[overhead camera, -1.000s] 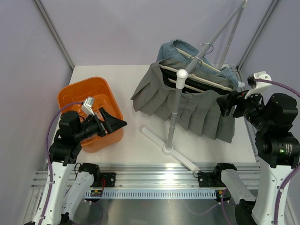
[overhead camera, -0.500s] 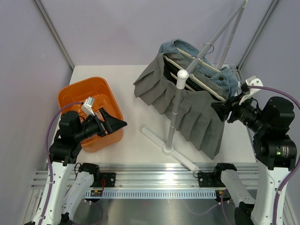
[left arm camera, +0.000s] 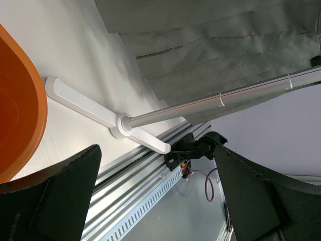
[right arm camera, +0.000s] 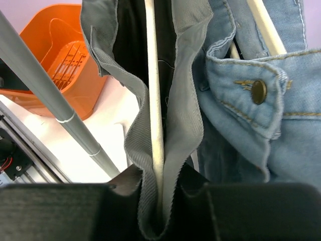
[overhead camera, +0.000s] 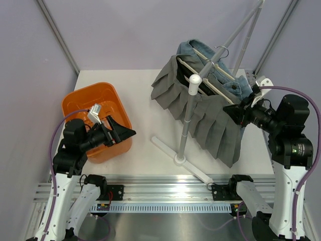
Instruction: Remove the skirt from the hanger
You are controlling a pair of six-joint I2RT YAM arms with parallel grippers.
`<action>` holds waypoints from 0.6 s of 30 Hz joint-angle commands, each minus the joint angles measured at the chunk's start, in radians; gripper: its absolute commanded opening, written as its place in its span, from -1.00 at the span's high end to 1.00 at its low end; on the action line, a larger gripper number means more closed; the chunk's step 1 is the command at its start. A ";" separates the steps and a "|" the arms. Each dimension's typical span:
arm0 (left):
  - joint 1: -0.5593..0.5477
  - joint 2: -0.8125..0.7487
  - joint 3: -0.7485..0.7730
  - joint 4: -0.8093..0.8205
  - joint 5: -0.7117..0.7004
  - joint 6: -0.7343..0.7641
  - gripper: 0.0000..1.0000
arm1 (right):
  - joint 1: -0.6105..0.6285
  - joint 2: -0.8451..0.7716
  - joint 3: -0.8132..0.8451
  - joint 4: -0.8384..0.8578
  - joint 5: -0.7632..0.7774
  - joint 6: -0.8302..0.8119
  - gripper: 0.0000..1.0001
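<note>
While narrowed to a slim gap, pinches with the right gripper (right arm camera: 160, 197) the folded waist edge of the grey skirt (overhead camera: 210, 120), with the white hanger (right arm camera: 153, 90) bar caught inside the fold. Hangs there, just beside blue jeans (right arm camera: 251, 115), on the rack (overhead camera: 186, 125) above the table (overhead camera: 135, 90). Spreads the left gripper (overhead camera: 119, 131) fully wide, holding nothing, over the rim of the orange bin (overhead camera: 85, 100).

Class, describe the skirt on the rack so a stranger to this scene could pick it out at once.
Find the white rack on the right half of the table; two garments hang from it. The skirt is the one nearer the arms. Unlike the blue denim behind it, it is grey and pleated all along.
</note>
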 commanded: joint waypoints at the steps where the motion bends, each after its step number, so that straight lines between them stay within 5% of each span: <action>1: -0.002 0.010 0.002 0.046 0.036 0.004 -0.98 | -0.001 0.029 0.018 0.045 -0.041 -0.027 0.60; 3: -0.004 0.010 0.002 0.046 0.038 0.006 -0.98 | -0.001 0.037 0.024 0.045 -0.059 -0.042 0.70; 5: -0.004 0.013 0.005 0.046 0.036 0.010 -0.98 | -0.001 0.040 0.025 0.068 -0.047 -0.026 1.00; 18: -0.004 0.030 0.008 0.063 0.033 0.004 -0.98 | -0.001 -0.010 -0.045 0.229 -0.091 -0.021 1.00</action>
